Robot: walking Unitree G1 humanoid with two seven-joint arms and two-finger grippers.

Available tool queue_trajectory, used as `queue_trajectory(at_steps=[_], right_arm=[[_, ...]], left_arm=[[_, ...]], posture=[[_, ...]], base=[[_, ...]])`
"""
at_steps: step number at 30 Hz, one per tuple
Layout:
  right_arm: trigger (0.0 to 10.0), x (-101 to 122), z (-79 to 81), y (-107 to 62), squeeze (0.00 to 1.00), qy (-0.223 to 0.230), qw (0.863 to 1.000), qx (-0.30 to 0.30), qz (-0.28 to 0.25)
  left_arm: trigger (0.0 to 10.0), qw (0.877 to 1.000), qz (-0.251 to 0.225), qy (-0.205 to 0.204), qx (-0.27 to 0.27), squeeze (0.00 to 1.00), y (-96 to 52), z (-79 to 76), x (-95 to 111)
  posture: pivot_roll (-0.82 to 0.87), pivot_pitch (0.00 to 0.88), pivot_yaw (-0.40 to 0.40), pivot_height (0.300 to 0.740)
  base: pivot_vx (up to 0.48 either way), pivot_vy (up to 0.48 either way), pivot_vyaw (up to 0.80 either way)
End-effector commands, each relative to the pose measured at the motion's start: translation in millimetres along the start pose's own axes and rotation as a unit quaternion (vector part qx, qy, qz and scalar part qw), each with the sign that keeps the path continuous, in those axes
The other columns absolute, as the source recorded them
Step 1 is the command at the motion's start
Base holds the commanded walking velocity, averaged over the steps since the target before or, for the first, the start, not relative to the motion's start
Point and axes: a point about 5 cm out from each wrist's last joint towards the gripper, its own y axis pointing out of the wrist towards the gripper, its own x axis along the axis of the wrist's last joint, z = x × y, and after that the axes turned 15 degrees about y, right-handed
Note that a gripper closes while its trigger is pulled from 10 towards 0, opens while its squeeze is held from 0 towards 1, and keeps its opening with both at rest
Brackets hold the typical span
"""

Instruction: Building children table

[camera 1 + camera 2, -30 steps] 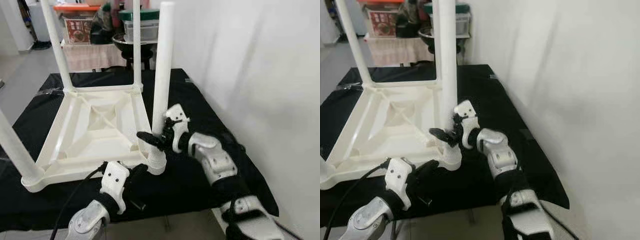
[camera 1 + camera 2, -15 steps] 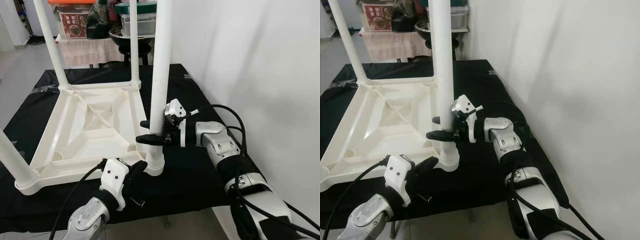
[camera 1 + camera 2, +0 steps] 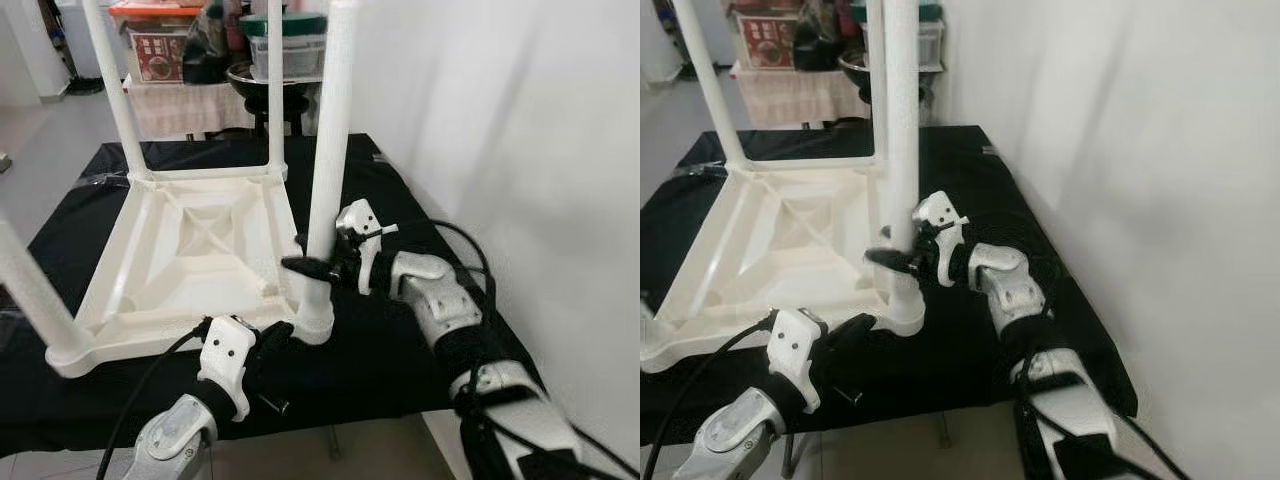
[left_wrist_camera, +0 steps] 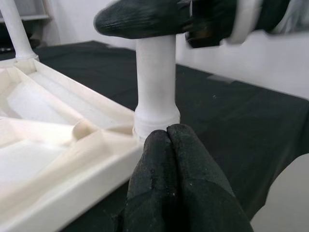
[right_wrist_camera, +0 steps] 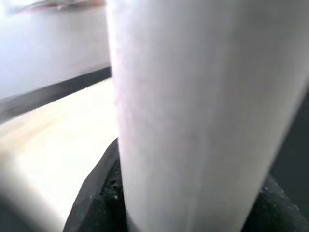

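White plastic leg [image 3: 328, 150] stands upright in the upturned table's [image 3: 190, 250] near corner socket; right end effector [image 3: 318, 268] clamps it low down, left end effector [image 4: 169, 159] pressed together below that corner.

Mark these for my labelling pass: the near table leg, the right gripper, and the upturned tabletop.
near table leg [image 3: 328, 150], left eye view, mid shaft.
right gripper [image 3: 302, 266], left eye view, between its fingertips at the leg.
upturned tabletop [image 3: 190, 250], left eye view, ribbed underside.
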Motion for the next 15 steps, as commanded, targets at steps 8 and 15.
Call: queue_trajectory(at_steps=[8,15], right_arm=[[0.0,-29,6.4,-13.0,0.00,-0.022,0.995,-0.090,0.039],[10.0,-22,8.4,-3.3,1.00,-0.003,0.999,-0.028,0.036]], left_arm=[[10.0,1.000,0.005,-0.005,0.000,0.00,0.5,6.0,-3],[10.0,1.000,0.006,0.000,0.011,0.00,2.4,9.0,-4]], posture=[[0.01,0.000,-0.033,0.740],[0.02,0.000,-0.040,0.740]], base=[[0.000,0.000,0.00],[0.000,0.000,0.00]])
